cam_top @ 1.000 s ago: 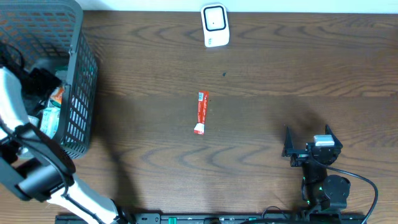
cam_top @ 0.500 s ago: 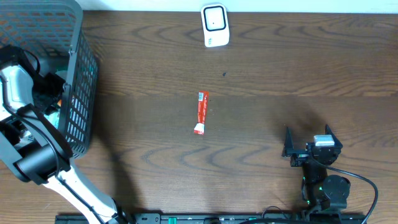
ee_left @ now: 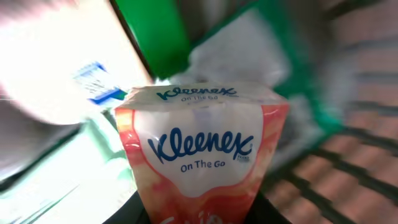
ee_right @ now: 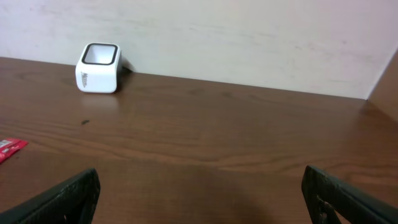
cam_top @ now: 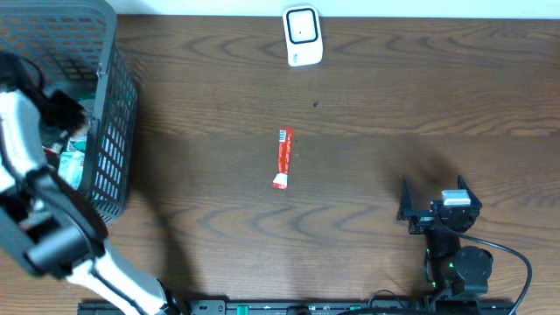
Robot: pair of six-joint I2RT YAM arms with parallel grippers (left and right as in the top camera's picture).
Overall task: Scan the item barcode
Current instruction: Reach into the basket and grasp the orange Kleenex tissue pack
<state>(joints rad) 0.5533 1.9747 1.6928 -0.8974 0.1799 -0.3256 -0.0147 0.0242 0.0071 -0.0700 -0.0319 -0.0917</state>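
Kleenex On The Go pack point(ee_left: 202, 155) sits inside grey basket point(cam_top: 109, 131) at worktop's far left corner, right at left gripper point(cam_top: 63, 112), jaws too hidden to tell if clamped; right gripper point(cam_top: 433, 188) spread wide, empty, near front right edge.

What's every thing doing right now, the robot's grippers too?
Kleenex pack, upright in the basket, right before the left gripper.
Left gripper, inside the basket; grip unclear.
Right gripper, open, holding nothing.
Red sachet, lying flat on the table, alone.
White scanner, standing at the far edge, nothing near it.
Basket, standing upright, not empty.
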